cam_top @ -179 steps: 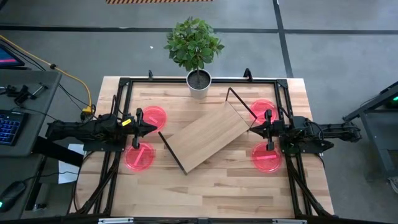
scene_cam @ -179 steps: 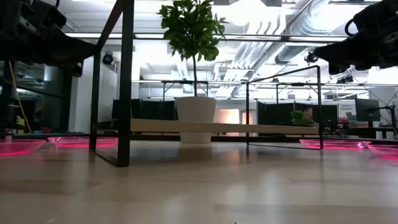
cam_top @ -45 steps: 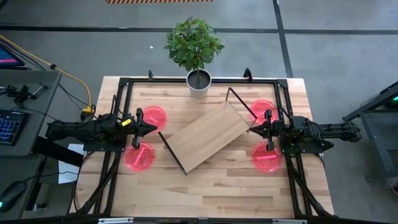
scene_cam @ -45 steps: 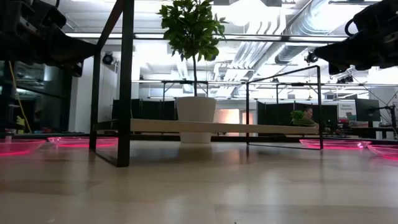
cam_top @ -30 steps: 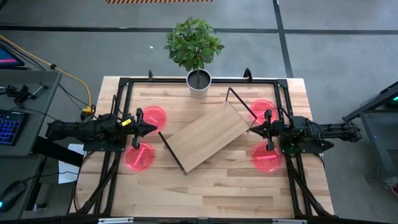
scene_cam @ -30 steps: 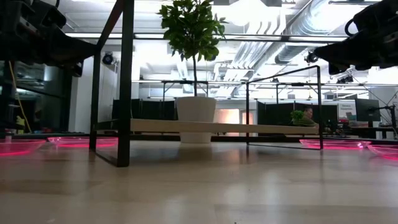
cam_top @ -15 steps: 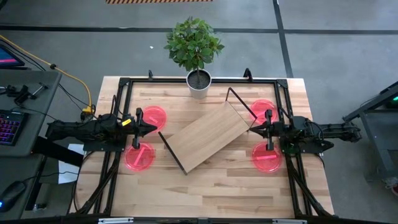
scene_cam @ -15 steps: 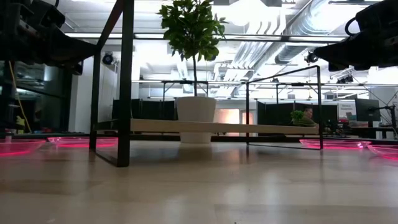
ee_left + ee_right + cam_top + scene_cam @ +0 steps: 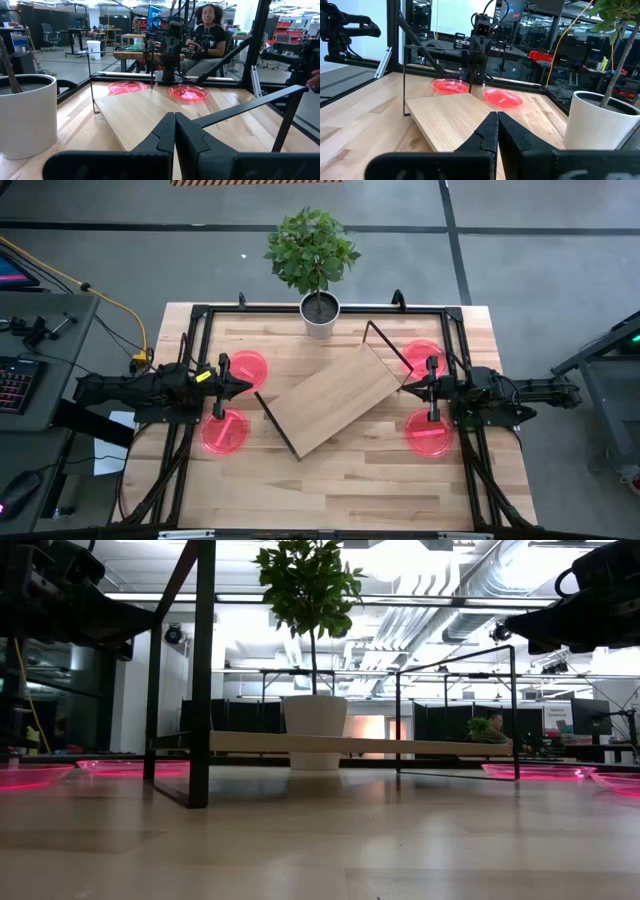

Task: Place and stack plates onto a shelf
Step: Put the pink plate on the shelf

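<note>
High view: four plates are lying flat on the table (image 9: pixel 340 480), none on the shelf (image 9: pixel 330 397) yet. Two are sitting at the left, the far-left plate (image 9: pixel 247 368) and the near-left plate (image 9: pixel 224 432); two at the right, the far-right plate (image 9: pixel 421 356) and the near-right plate (image 9: pixel 430 432). The shelf is standing diagonally across the middle, its board bare, with a potted plant (image 9: pixel 318 310) at the far edge. The left claw (image 9: pixel 245 388) is hanging between the two left plates, pointing at the shelf; the right claw (image 9: pixel 405 388) is doing the same between the right pair. Neither is carrying anything.

Low view: plates are showing only as thin pink slivers at both edges, e.g. one left plate (image 9: pixel 30 776) and one right plate (image 9: pixel 530 770), so they are sitting very low on the table. The shelf board (image 9: pixel 350 745) is riding raised on its wire legs.

Left wrist view: the left claw (image 9: pixel 174 120) is showing its fingers pressed together, empty, facing the shelf and the two plates beyond it.

Right wrist view: the right claw (image 9: pixel 497 120) is likewise pressed together and empty.

Handling, as a judgement: thin translucent plastic, so probably light, fairly stiff, smooth and likely slippery. The raised rim is looking like the only hold; one finger going inside and one outside the rim edge nearest the claw. A flat plate could be sliding on the wood if nudged rather than pinched.
</note>
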